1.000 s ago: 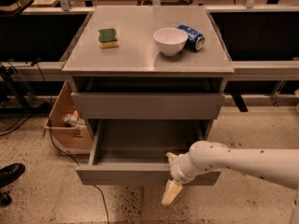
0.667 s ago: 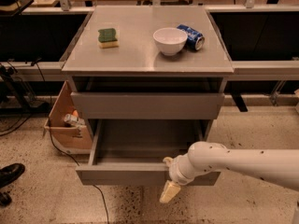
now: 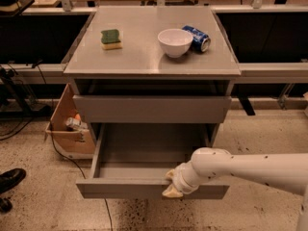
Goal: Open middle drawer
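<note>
Claw of mine rests at the front edge of the pulled-out middle drawer, six o'clock from the bowl; it is partly open.

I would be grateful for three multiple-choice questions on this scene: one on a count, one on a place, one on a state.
1. How many things lie on the cabinet top? A) one B) three C) five
2. Where is the gripper? A) at the front panel of the middle drawer B) on the cabinet top C) out of view
3. The middle drawer is: A) shut B) pulled out C) removed
Answers: B (sponge, bowl, can); A (it meets the panel's edge); B (its grey inside shows).
</note>
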`<state>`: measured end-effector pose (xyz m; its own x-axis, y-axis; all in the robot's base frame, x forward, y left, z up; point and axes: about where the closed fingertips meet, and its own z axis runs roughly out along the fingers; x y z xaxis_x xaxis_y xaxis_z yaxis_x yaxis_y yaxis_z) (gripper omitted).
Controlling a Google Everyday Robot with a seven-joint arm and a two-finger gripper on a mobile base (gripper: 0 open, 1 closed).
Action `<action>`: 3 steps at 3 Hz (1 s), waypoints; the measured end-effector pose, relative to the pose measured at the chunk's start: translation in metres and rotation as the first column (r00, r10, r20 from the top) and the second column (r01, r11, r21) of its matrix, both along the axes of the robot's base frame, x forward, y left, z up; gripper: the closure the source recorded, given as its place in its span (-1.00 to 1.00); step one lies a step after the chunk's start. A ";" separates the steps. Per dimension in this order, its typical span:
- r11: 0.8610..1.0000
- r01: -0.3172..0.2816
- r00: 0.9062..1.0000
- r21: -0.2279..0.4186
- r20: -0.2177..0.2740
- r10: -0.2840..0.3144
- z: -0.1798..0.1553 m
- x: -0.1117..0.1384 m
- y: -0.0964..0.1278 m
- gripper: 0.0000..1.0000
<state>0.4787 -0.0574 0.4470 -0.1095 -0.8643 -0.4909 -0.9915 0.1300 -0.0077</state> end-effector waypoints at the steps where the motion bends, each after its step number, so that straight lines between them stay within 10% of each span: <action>1: 1.000 0.003 1.000 -0.012 -0.008 -0.003 0.003 -0.006 -0.005 0.86; 3: 0.999 0.012 1.000 -0.037 -0.008 -0.012 0.019 -0.022 -0.017 1.00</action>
<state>0.4569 -0.0742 0.4659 -0.1238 -0.8803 -0.4579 -0.9899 0.1417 -0.0048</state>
